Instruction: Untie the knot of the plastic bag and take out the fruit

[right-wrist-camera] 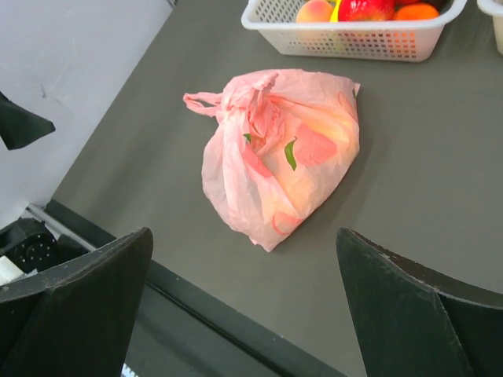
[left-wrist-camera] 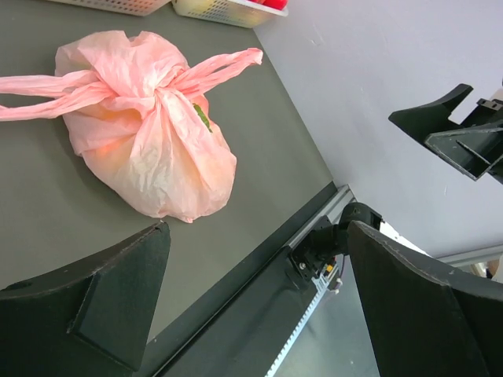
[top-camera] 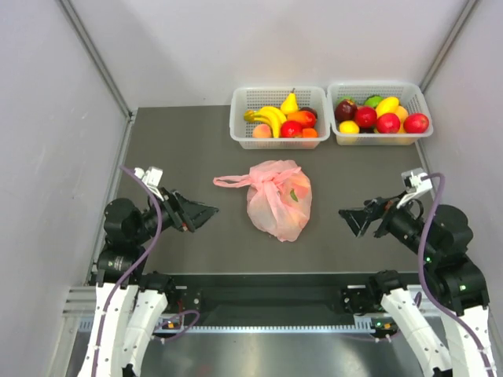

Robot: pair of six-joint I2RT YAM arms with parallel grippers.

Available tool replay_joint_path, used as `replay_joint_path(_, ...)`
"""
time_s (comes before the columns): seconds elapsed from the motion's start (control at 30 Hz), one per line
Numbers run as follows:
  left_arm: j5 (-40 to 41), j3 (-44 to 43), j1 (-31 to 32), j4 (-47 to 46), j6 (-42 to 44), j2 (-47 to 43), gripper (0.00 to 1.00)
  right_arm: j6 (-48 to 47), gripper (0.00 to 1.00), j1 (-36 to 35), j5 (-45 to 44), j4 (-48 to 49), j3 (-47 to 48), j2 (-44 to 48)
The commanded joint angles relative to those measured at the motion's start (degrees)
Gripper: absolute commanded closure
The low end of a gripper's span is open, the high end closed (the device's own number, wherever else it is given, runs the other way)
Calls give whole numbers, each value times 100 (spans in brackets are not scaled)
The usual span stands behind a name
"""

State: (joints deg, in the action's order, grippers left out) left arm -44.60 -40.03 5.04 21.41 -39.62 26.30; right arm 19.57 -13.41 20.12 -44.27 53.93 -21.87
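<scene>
The pink plastic bag lies tied in the middle of the dark table; it also shows in the left wrist view and the right wrist view. Its knot sits at the bag's far end, with a handle loop trailing left; the knot also shows in the left wrist view and the right wrist view. Fruit inside shows only as orange and green shapes through the film. My left gripper is open and empty left of the bag. My right gripper is open and empty right of it.
Two white baskets stand at the back: the left basket holds bananas, a pear and other fruit, the right basket holds apples and lemons. Grey walls close in both sides. The table's front edge has a black rail.
</scene>
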Motion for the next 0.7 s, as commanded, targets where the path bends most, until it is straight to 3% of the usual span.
replay_joint_path(0.0,-163,57,15,-559,-116,138,1,-42,0,-48,184,409,-171,-422)
replay_joint_path(0.1,-93,48,15,-559,-134,164,1,2,0,-83,344,830,-357,-748)
replay_joint_path(0.27,74,180,15,-550,-213,138,1,-33,0,-767,-1023,1394,-577,-1389)
replay_joint_path(0.33,109,285,15,-550,-266,182,1,-6,0,-1591,-1561,1631,-516,-1679)
replay_joint_path(0.4,83,338,15,-541,-292,252,1,-50,0,-2694,-2737,1772,-419,-2258)
replay_joint_path(0.5,101,364,15,-506,-284,288,1,-181,0,-3744,-4163,1869,-7,-3251)
replay_joint_path(0.67,197,391,15,-418,-257,209,1,-209,1,-4380,-5095,2300,661,-4605)
